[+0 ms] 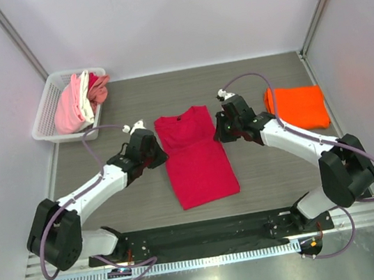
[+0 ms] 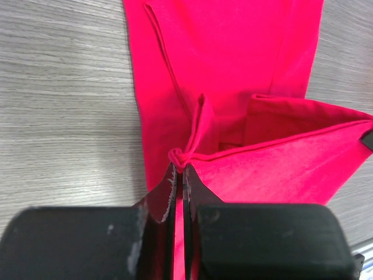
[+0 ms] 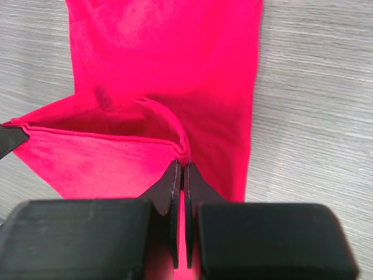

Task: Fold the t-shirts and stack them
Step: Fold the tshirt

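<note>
The crimson t-shirt (image 1: 195, 154) lies lengthwise in the middle of the table, sleeves folded in, its hem end raised off the table. My left gripper (image 1: 154, 147) is shut on the shirt's left hem corner; the left wrist view shows the cloth (image 2: 233, 52) bunched between the fingertips (image 2: 180, 166). My right gripper (image 1: 221, 129) is shut on the right hem corner; the right wrist view shows the cloth edge (image 3: 175, 70) pinched at its tips (image 3: 183, 168). A folded orange t-shirt (image 1: 297, 106) lies at the right. Pink and white shirts (image 1: 77, 101) sit in the basket.
A white mesh basket (image 1: 47, 111) stands at the back left. The enclosure walls close in on both sides. Bare grey table lies between the crimson shirt and the orange one.
</note>
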